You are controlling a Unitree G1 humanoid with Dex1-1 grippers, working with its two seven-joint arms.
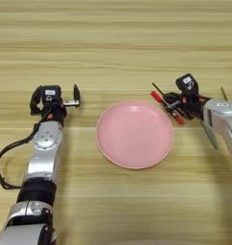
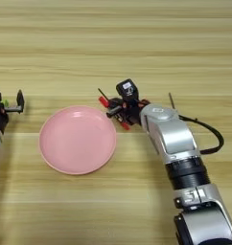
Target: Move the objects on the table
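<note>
Right eye view: right claw [image 2: 114,111] grips red marker [image 2: 104,102] beside pink plate [image 2: 77,139]; left claw [image 1: 75,95] open.

Matt pink plate [image 1: 134,134] on grained wooden table [image 1: 113,43].

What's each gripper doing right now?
Left gripper: open, holding nothing, left of the plate.
Right gripper: at the red marker by the plate's right rim; grip cannot be told.

Plate [image 1: 134,134] at centre of the table [image 1: 118,43]; left gripper [image 1: 58,101] at middle left, apart from the plate; right gripper [image 2: 119,111] at the plate's upper-right rim — over the marker [image 1: 167,107]; thin stick [image 2: 171,101] further right.
</note>
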